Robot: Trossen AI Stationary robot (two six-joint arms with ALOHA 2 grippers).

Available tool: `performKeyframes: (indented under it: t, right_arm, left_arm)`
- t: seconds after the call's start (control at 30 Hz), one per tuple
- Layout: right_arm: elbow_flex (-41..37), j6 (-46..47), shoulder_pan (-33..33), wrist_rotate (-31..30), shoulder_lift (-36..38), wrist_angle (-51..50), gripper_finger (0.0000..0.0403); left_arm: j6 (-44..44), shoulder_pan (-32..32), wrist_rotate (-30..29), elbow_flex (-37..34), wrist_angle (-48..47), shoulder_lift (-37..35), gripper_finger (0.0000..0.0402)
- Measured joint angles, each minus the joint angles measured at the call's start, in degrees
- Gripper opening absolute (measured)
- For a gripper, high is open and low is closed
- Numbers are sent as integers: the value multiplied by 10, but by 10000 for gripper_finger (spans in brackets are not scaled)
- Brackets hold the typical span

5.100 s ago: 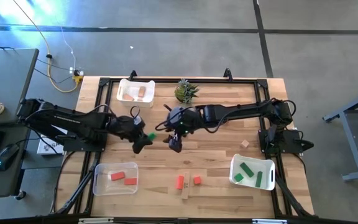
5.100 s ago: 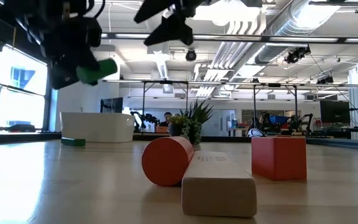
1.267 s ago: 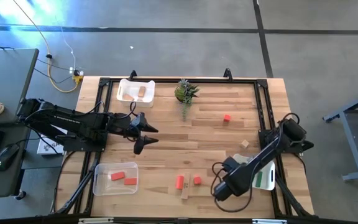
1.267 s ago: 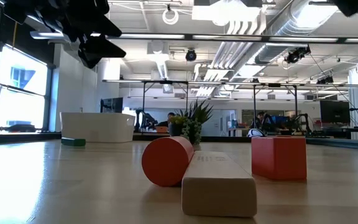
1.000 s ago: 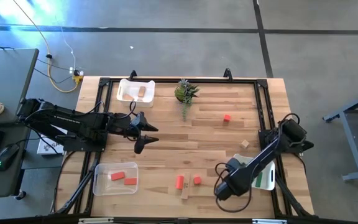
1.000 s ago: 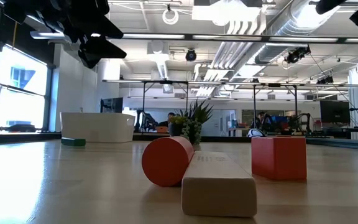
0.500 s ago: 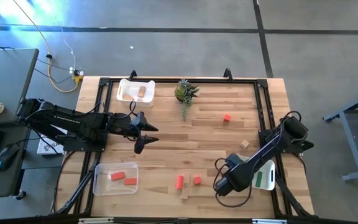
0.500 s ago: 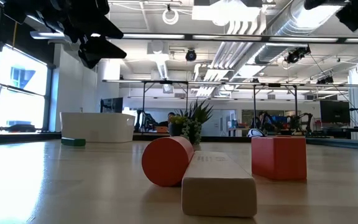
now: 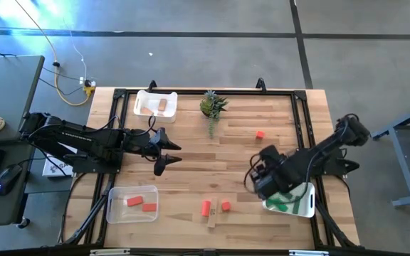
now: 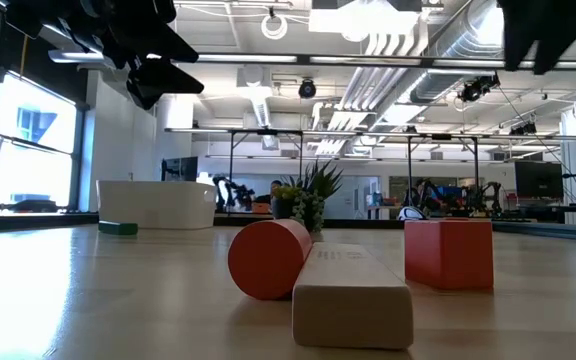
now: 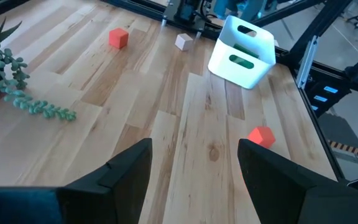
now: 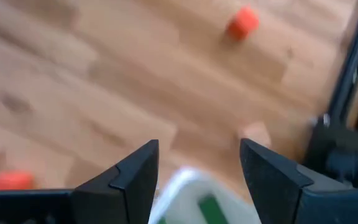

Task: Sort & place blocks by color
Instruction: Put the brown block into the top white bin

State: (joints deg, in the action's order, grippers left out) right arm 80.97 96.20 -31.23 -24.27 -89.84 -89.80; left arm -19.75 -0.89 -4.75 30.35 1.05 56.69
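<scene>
Loose blocks lie flat on the table: a red cube [image 9: 260, 134] at far right, and near the front edge a red cylinder [image 10: 268, 258], a tan bar [image 10: 351, 290] and a red cube [image 10: 448, 252]. A tan cube [image 12: 255, 132] rests near the right frame. A green block [image 10: 118, 228] lies by the far bin. My left gripper [image 9: 171, 155] hovers open at left centre, with nothing between its fingers. My right gripper [image 9: 258, 178] hangs open above the table, just left of the white bin [image 9: 301, 206] that holds green blocks.
A clear bin [image 9: 132, 203] with red blocks stands at the near left. A white bin [image 9: 155, 104] with tan blocks stands at the far left. A small potted plant [image 9: 212, 105] sits at the far middle. A black frame [image 9: 301, 121] edges the table.
My right gripper has risen from near the table's front edge and gone toward the far edge, turning as it went; it now hangs left of the green-block bin, which shows more fully.
</scene>
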Motion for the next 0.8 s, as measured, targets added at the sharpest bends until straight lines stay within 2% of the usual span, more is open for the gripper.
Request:
performKeyframes:
  t: [0.07, 0.3, 0.6, 0.8]
  right_arm:
    - [-27, -11, 17, -12, 26, -2, 209]
    - [-159, -11, 56, 5, 151, 27, 209]
    - [-290, 12, 127, 112, 300, 126, 209]
    - [-336, -45, 172, 164, 313, 141, 209]
  left_arm:
    - [0, 0, -2, 0, 0, 0, 225]
    - [0, 0, -4, 0, 0, 0, 225]
    - [-1, -15, -31, 0, 0, 0, 225]
    - [-1, -48, -33, 0, 0, 0, 225]
